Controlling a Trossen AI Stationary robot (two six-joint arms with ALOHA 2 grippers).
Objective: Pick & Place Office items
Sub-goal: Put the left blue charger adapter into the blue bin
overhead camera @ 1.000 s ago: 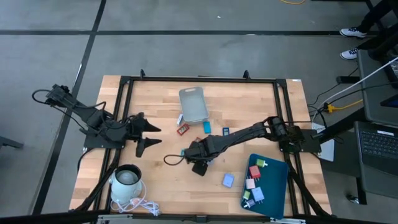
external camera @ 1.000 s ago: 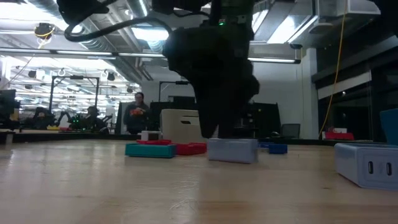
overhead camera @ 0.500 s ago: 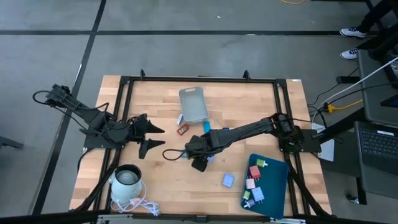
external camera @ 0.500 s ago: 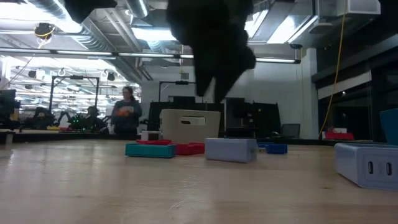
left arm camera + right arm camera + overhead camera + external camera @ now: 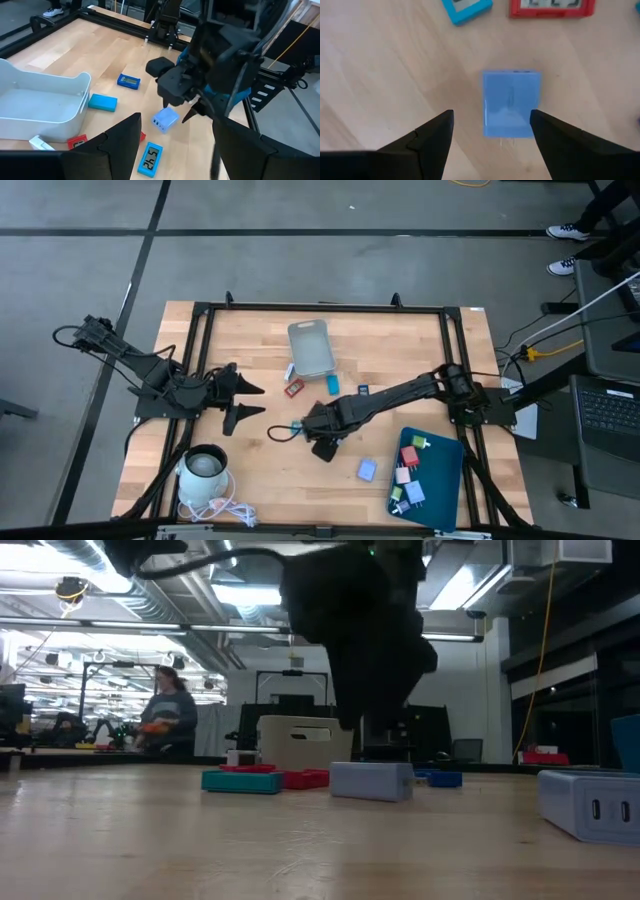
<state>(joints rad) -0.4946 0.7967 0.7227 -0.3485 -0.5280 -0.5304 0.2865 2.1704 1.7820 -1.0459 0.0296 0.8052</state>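
Note:
The office items lie scattered in mid-table: a red piece (image 5: 294,389), a blue one (image 5: 332,384), a dark blue one (image 5: 363,390) and a light-blue one (image 5: 367,470). A light-blue block (image 5: 511,102) rests flat on the wood. My right gripper (image 5: 491,114) is open and hovers just over this block (image 5: 372,781), one finger on either side, touching nothing. My left gripper (image 5: 250,400) waits open at the table's left. Several more pieces lie in the dark-teal tray (image 5: 445,480).
The grey bin (image 5: 311,348) stands toward the far edge, beyond the pieces. A white kettle (image 5: 203,470) with its cord sits at the near left corner. A teal piece with a display (image 5: 150,159) and a red one (image 5: 77,142) lie close to the left gripper. A person walks in the room behind.
My right gripper is almost where it was, still over the light-blue block. The block has stayed where it was. The person in the background has walked leftward.

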